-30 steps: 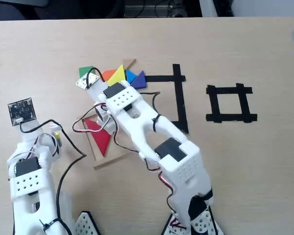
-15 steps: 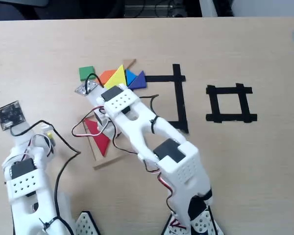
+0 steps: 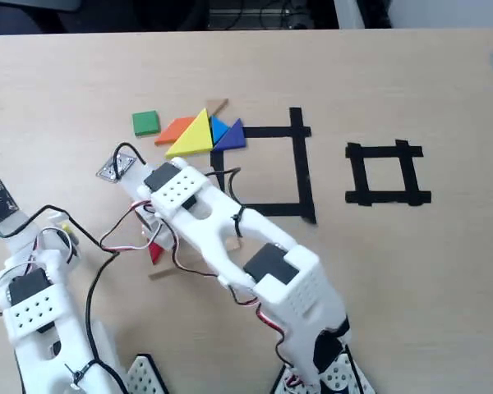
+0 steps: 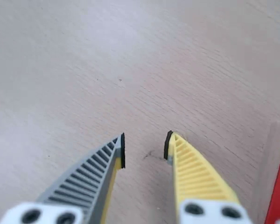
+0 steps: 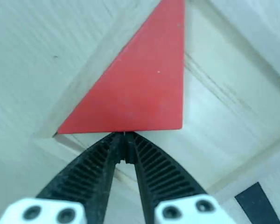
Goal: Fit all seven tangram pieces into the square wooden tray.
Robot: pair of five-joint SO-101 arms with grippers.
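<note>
R gripper (image 5: 124,142): jaws pressed together, nothing between them, tips right at edge of red triangle (image 5: 140,84), which lies flat in wooden tray (image 5: 91,77). L gripper (image 4: 144,148): fingers spread, empty, over bare table (image 4: 107,56); tray edge just off its yellow-finger side. Beyond R gripper, close together, outside tray: green square (image 3: 145,123), orange piece (image 3: 174,129), yellow triangle (image 3: 193,138), blue piece (image 3: 219,128), purple triangle (image 3: 233,137).

Six coloured tangram pieces (image 3: 195,135), one tray (image 5: 88,74), two arms (image 3: 205,213), two tape squares (image 3: 386,198)
</note>
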